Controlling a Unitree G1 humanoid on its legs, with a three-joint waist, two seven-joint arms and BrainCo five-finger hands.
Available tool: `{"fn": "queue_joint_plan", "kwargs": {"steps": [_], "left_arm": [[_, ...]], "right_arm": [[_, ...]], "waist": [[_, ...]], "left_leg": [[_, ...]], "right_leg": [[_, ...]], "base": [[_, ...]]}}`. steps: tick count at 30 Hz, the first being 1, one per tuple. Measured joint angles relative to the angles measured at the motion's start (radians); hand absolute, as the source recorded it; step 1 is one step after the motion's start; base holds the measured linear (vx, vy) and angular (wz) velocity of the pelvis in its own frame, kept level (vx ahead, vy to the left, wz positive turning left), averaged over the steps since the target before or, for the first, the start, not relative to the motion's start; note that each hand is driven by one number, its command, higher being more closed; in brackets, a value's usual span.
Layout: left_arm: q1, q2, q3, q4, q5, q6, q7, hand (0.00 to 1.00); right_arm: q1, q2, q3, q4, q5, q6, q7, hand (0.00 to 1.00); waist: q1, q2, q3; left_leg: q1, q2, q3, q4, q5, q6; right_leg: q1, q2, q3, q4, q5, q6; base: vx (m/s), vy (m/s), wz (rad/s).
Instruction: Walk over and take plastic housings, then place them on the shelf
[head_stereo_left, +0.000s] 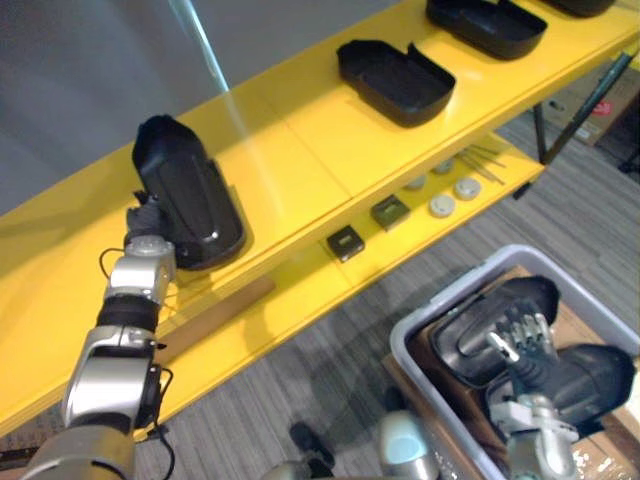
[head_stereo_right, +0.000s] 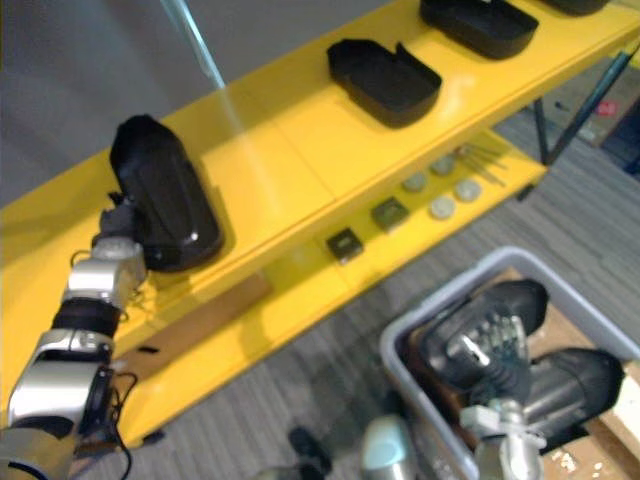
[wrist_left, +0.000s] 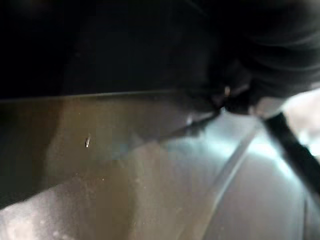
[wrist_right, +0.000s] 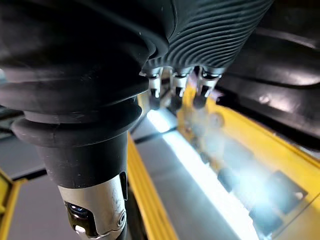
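Because the black plastic housing (head_stereo_left: 190, 190) is propped at a tilt near the front edge of the yellow top shelf (head_stereo_left: 300, 140), with its lower end on the surface and its far end raised, a release at this angle is judged risky. The housing could be tipped forward over the edge and dropped onto the lower shelf (head_stereo_left: 310, 280) or the carpeted floor (head_stereo_left: 300, 400). A slide could also be caused by the glossy shelf surface if the raised end is let down too quickly. No collision is expected with the three housings (head_stereo_left: 395, 82) already laid open side up farther along the shelf to the right, since they are well apart from it.

The housing is seen directly in front of the left hand (head_stereo_left: 143, 222), which is set against its near left side at the lower end. The fingers are hidden behind the dark shell, so it cannot be told whether they are closed round it or merely placed against it.

The right hand (head_stereo_left: 520, 338) is held low at the right over the grey bin (head_stereo_left: 440, 310), where more housings (head_stereo_left: 500, 300) are piled. Its fingers are loosely spread and relaxed, and nothing appears to be gripped by them.
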Motion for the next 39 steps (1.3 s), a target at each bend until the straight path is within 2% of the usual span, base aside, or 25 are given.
{"fn": "queue_joint_plan", "kwargs": {"steps": [2, 9, 10, 18, 22, 26, 31, 34, 39], "left_arm": [[-0.004, 0.014, 0.000, 0.003, -0.007, 0.024, -0.039, 1.00], [-0.020, 0.035, 0.003, 0.004, -0.012, 0.027, -0.044, 1.00], [-0.022, 0.046, 0.003, 0.004, -0.024, 0.027, -0.042, 0.00], [-0.047, 0.057, 0.015, 0.019, -0.069, 0.009, -0.006, 0.00], [-0.054, 0.077, 0.016, 0.043, -0.093, -0.029, 0.036, 0.00], [-0.055, 0.096, 0.047, 0.055, -0.160, -0.090, 0.101, 0.00], [-0.106, 0.104, 0.049, 0.040, -0.163, -0.166, 0.180, 0.00], [-0.136, 0.138, 0.045, -0.025, -0.153, -0.219, 0.195, 0.00], [-0.130, 0.171, 0.056, -0.205, -0.103, -0.332, 0.195, 0.00]], "right_arm": [[-0.003, -0.003, 0.001, -0.015, 0.010, 0.000, 0.000, 0.00], [-0.008, -0.020, 0.026, -0.016, 0.011, 0.000, 0.000, 0.00], [-0.013, -0.020, 0.028, -0.016, 0.011, 0.000, 0.000, 0.00], [-0.019, -0.024, 0.029, -0.017, 0.026, -0.002, 0.015, 0.00], [-0.019, -0.027, 0.041, -0.017, 0.037, -0.002, 0.019, 0.00], [-0.019, -0.029, 0.043, -0.017, 0.040, -0.006, 0.038, 0.00], [-0.017, -0.027, 0.068, -0.017, 0.040, -0.020, 0.057, 0.00], [-0.016, -0.022, 0.078, -0.018, 0.039, -0.041, 0.067, 0.00], [-0.017, -0.010, 0.089, -0.073, 0.028, -0.060, 0.071, 0.00]], "waist": [[-0.004, 0.002, 0.016], [-0.004, 0.019, 0.054], [-0.005, 0.020, 0.055], [-0.007, 0.021, 0.081], [-0.009, 0.021, 0.097], [-0.020, 0.021, 0.097], [-0.017, 0.021, 0.097], [-0.018, 0.021, 0.097], [0.017, 0.018, 0.092]], "left_leg": [[0.002, 0.000, 0.002, 0.000, 0.000, 0.000], [-0.011, 0.001, 0.009, 0.000, 0.000, 0.000], [-0.016, 0.001, 0.012, 0.000, 0.001, -0.001], [-0.013, 0.002, 0.011, 0.000, 0.001, -0.001], [-0.013, 0.002, 0.015, 0.001, 0.001, -0.001], [-0.013, 0.002, 0.017, 0.001, 0.001, -0.001], [0.003, 0.002, 0.012, 0.001, 0.001, -0.001], [0.008, 0.002, -0.006, 0.000, 0.001, -0.002], [0.036, 0.004, -0.052, 0.000, 0.003, -0.004]], "right_leg": [[0.000, 0.000, 0.005, 0.002, 0.000, 0.000], [-0.027, 0.002, 0.015, 0.019, -0.007, -0.005], [-0.035, 0.002, 0.018, 0.024, -0.007, -0.005], [-0.036, -0.001, 0.018, 0.033, -0.011, -0.004], [-0.041, -0.002, 0.021, 0.042, -0.014, -0.003], [-0.042, -0.002, 0.021, 0.043, -0.014, -0.003], [-0.022, -0.002, 0.016, 0.040, -0.014, -0.003], [-0.001, -0.003, -0.004, 0.033, -0.015, -0.003], [0.073, -0.004, -0.058, -0.003, -0.013, -0.001]], "base": [[0.04, 0.005, -0.02], [0.00, -0.003, -0.03], [0.01, -0.012, -0.05], [0.00, 0.000, 0.00], [0.01, -0.002, -0.01], [0.00, 0.000, 0.00], [0.00, 0.000, 0.01], [0.00, -0.002, 0.15], [0.00, -0.004, 0.25]]}}
